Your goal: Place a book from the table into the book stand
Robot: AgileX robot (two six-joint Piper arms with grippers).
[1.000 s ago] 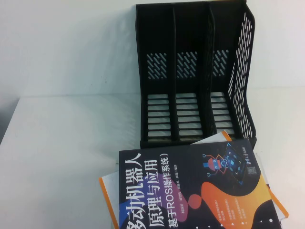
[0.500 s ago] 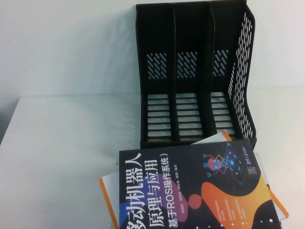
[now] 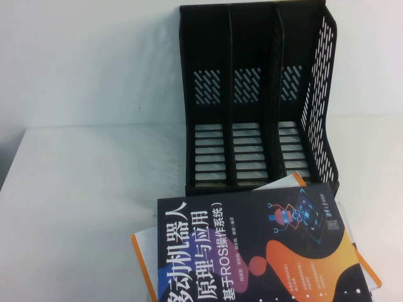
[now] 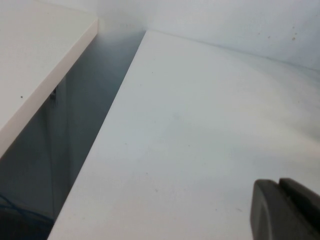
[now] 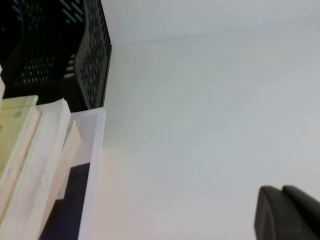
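The dark navy book (image 3: 252,251) with a white Chinese title lies flat on the white table (image 3: 75,189), at the near edge, just in front of the book stand. The black book stand (image 3: 252,94) stands upright at the back centre, and its three slots are empty. It also shows in the right wrist view (image 5: 90,55), with the page edges of stacked books (image 5: 30,150) beside it. My left gripper (image 4: 279,182) is shut and empty over bare table. My right gripper (image 5: 282,189) is shut and empty over bare table, to the right of the books. Neither gripper shows in the high view.
A white book with an orange border (image 3: 135,245) lies under the navy book and sticks out on both sides. In the left wrist view a dark gap (image 4: 85,125) separates the table from a second white surface (image 4: 35,60). A white wall stands behind the stand.
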